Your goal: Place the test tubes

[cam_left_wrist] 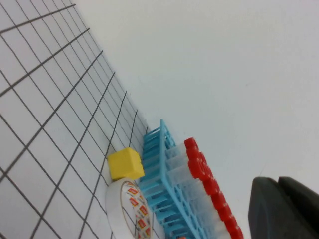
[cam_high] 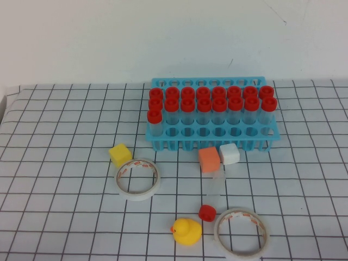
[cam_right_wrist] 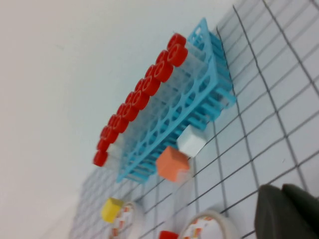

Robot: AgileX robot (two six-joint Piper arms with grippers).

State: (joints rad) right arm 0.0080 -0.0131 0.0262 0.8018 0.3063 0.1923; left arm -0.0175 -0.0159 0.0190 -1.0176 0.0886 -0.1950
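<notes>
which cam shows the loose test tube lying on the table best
The high view: the loose test tube lies whole there. Right wrist view catches its clear body and red cap; left wrist view misses it. Left gripper and right gripper, both shut, hang above the table, away from it.

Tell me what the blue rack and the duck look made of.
Blue rack: likely moulded plastic, with uniform colour, a thin rigid grid and a slight sheen. Duck: probably rubber or soft vinyl, with a smooth rounded yellow body. Left hand and right hand, shut, hang clear of both.
</notes>
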